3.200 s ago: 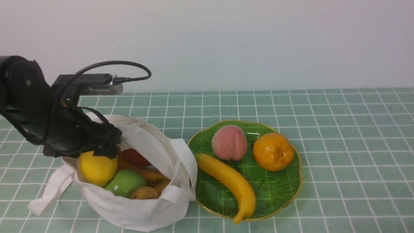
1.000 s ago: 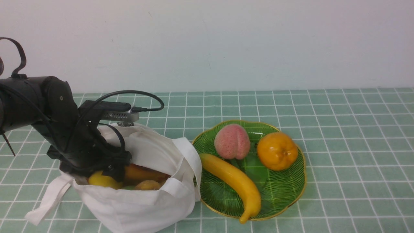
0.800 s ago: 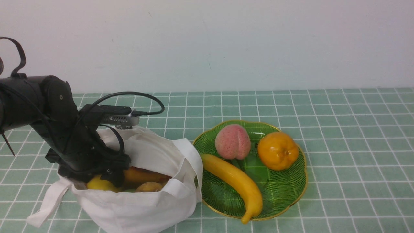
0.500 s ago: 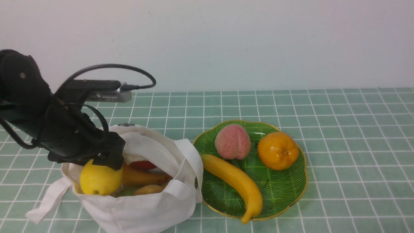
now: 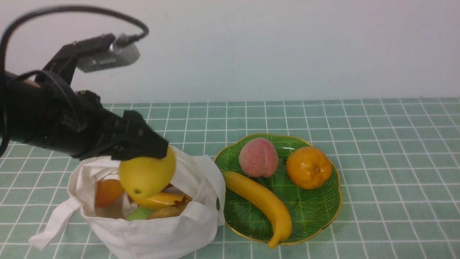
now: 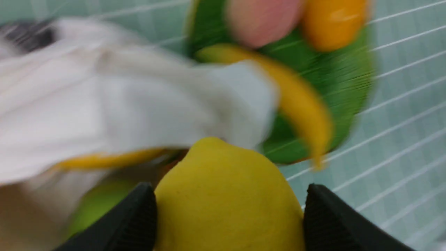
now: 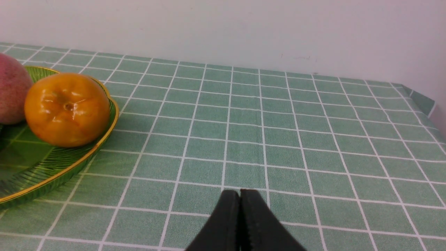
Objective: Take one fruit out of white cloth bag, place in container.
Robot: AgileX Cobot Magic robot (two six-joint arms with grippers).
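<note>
The yellow lemon (image 5: 146,176) hangs just above the mouth of the white cloth bag (image 5: 154,233), with my left gripper (image 5: 152,154) shut on it. In the left wrist view the lemon (image 6: 226,205) fills the gap between the two black fingers (image 6: 136,216), with the blurred bag (image 6: 122,111) behind it. The green glass plate (image 5: 312,219) lies to the right of the bag, its rim almost touching the fabric. My right gripper (image 7: 240,195) is shut with nothing in it, low over the tablecloth to the right of the plate (image 7: 52,177); it is outside the front view.
On the plate lie a banana (image 5: 262,205), a peach (image 5: 258,157) and a tangerine (image 5: 308,167). Inside the bag sit an orange fruit (image 5: 107,190), a green one (image 5: 138,214) and other pieces. A bag strap (image 5: 54,226) trails to the front left.
My left gripper has risen out of the bag with the lemon and swung right, toward the plate. The bag's mouth has slumped open, showing more fruit inside.
</note>
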